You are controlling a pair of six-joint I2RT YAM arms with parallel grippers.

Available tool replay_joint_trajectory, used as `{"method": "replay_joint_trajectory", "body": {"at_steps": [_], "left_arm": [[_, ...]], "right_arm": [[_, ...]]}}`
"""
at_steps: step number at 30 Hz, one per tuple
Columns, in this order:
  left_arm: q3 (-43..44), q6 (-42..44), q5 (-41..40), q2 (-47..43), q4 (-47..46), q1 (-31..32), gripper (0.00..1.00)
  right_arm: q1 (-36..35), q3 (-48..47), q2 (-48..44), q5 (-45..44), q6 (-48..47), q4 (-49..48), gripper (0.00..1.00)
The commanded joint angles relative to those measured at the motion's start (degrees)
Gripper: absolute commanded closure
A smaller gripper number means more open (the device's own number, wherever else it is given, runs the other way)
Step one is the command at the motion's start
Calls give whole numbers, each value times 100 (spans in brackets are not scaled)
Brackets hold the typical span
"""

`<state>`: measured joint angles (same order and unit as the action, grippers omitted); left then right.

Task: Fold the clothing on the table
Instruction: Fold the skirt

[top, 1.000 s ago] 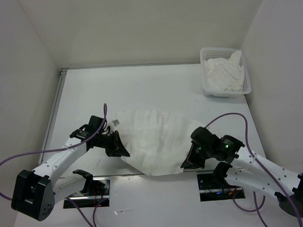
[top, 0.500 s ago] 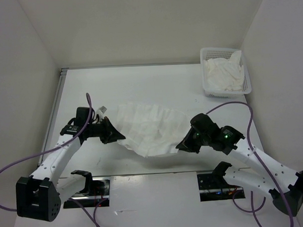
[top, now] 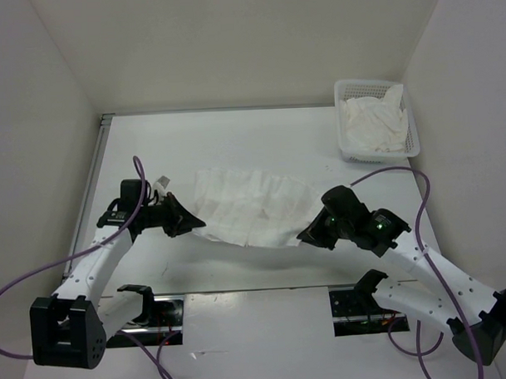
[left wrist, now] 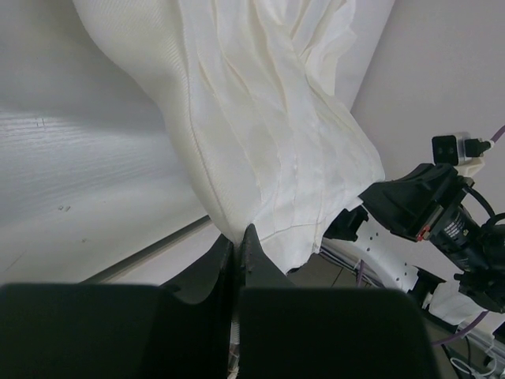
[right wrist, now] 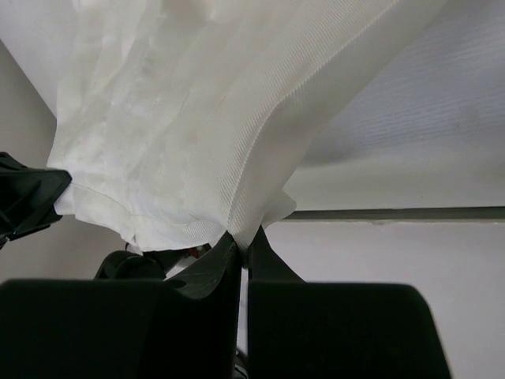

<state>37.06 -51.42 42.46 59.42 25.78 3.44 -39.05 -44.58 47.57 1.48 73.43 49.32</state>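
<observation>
Two corners pinched and that's about it so far. From the top view, the left gripper (top: 188, 224) and right gripper (top: 308, 235) are each clamped shut on a near corner of the clothing (top: 249, 208). It's stretched between them over the middle of the table (top: 235, 148), and I'd say no fold is laid down yet. Left wrist view shows thin white fabric with faint ribbed lines, soft pleats and a stitched hem. Right wrist view shows the same fine weave, draping loosely from the closed fingers.
</observation>
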Motion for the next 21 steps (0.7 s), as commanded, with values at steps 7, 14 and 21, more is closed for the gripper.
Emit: {"method": "replay_joint_trajectory", "body": {"at_steps": [7,14,21], "left_arm": [[-603,71,665,-563,630,-54,100],[-404,-634,959,-124,84,25,100],[355,-544,834,955,86,-28,100]], "right_arm": [[-59,168,-389,599,-74,499,100],[-59,169,-697,1171,593,87,100],[-59,-217,-337,881,594,-98,100]]}}
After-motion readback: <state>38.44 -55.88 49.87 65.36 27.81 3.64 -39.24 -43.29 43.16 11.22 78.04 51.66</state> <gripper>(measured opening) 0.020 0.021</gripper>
